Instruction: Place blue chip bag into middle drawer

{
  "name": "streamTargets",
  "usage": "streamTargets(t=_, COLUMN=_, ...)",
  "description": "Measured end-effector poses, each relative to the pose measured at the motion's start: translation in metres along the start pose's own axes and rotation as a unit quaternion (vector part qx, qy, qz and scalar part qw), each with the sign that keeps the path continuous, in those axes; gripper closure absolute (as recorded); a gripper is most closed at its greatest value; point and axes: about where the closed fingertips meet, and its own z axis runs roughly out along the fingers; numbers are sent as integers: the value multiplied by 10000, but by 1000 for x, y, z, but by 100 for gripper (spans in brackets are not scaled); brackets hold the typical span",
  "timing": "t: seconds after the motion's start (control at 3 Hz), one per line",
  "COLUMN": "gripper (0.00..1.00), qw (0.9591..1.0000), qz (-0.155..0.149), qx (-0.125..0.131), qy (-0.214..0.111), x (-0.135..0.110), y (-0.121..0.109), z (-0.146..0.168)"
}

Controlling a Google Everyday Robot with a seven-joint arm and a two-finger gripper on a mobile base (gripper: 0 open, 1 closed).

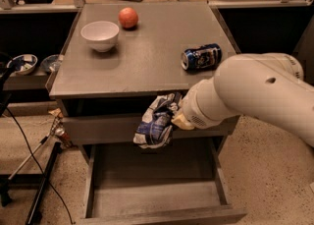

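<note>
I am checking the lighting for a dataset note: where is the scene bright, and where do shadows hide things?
Camera view: warm light falls on the cabinet top and white bowl; the open middle drawer below lies in dimmer shade; the gripper, holding the blue chip bag above that drawer, is well lit.
</note>
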Motion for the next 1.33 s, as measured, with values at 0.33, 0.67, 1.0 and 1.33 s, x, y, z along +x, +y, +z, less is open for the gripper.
streamTargets(t=0.33, gripper=100, qw=9998, qz=179, qx=-46, qy=94, x=16, y=6, z=19)
streamTargets(t=0.67, gripper=100, qw=9986, qz=464, qx=-181, qy=201, x=25, y=11, z=32)
streamTargets(t=1.0, gripper=100, qw=9985, qz=485, qx=-182, qy=201, x=25, y=11, z=32)
streamTargets(t=1.33, gripper=100, qw=9971, qz=586, qx=-319, qy=358, x=42, y=27, z=56)
